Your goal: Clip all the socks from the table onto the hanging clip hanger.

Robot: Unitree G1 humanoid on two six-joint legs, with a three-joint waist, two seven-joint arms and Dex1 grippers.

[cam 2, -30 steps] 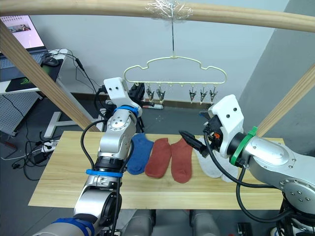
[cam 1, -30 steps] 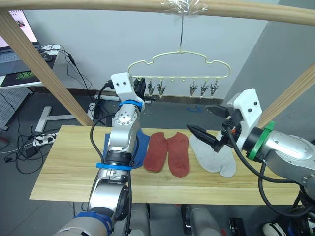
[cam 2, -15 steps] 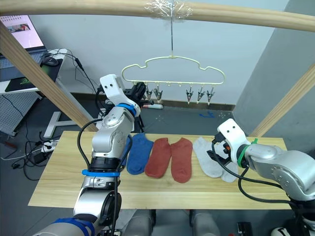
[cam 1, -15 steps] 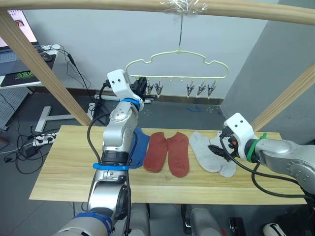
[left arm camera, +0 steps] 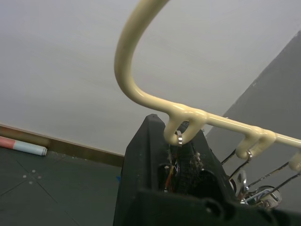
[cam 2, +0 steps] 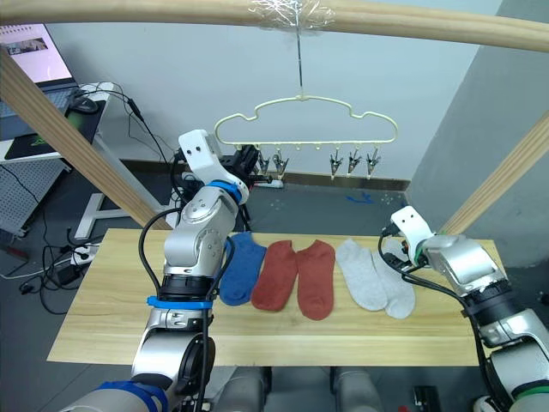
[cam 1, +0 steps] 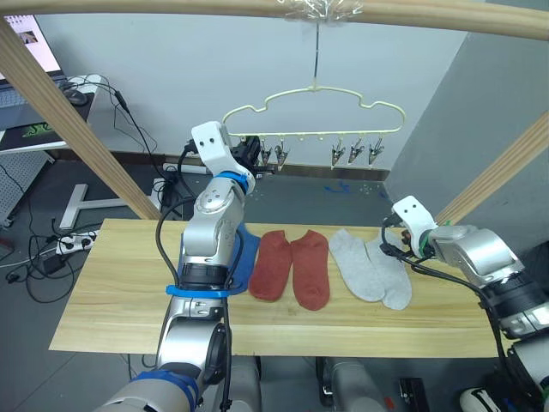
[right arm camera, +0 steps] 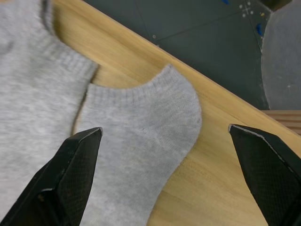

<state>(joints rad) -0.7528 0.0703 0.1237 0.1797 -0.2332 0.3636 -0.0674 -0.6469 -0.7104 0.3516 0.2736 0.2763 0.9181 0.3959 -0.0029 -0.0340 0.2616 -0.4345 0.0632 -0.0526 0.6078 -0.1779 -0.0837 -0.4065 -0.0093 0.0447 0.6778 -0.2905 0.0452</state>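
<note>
Two black fingers (right arm camera: pixel 66 179) of the right gripper (right arm camera: pixel 164 174) are spread wide apart, one on each side of a grey sock (right arm camera: pixel 141 141). That sock lies flat on the table (right arm camera: pixel 221 155), its ribbed cuff edge curving across the wood. A second grey sock (right arm camera: pixel 33 89) sits right against it, edges touching or slightly overlapping, can't really tell which. Past the table edge there's dark floor (right arm camera: pixel 197 28) with a few small specks.
</note>
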